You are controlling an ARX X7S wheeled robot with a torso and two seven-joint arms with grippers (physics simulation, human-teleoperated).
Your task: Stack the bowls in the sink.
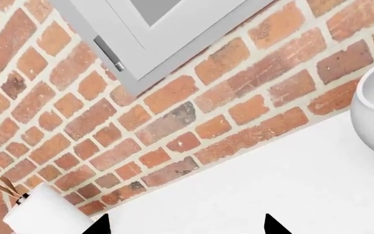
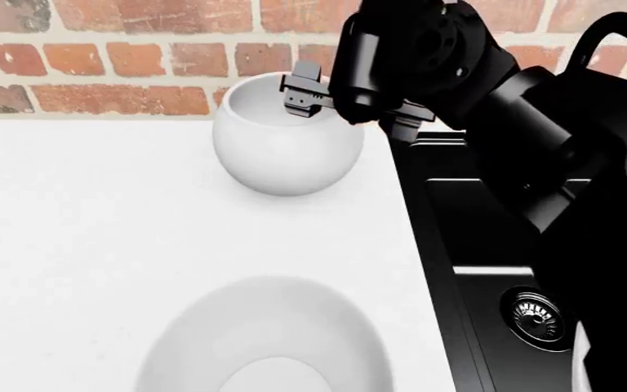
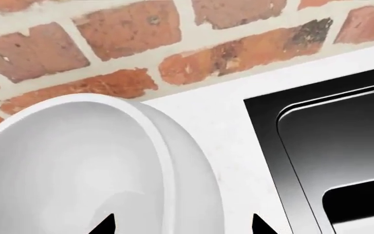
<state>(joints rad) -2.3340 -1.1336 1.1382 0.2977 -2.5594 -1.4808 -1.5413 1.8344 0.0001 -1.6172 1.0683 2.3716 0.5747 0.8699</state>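
On the white surface (image 2: 95,245), one glossy white deep round bowl (image 2: 286,139) stands near the red brick wall (image 2: 128,57), just beside the matte black rectangular sink (image 2: 488,245) with its round metal drain (image 2: 537,317), and a second glossy white round bowl (image 2: 264,343) sits nearer the robot at the head view's lower edge. The right gripper (image 3: 180,225) hangs at the far bowl's rim with its fingers apart, one over the inside and one outside the wall, gripping nothing. The left gripper (image 1: 185,225) hovers over bare surface, fingers spread and empty, near a white paper towel roll (image 1: 44,212) and below a grey window frame (image 1: 174,34).
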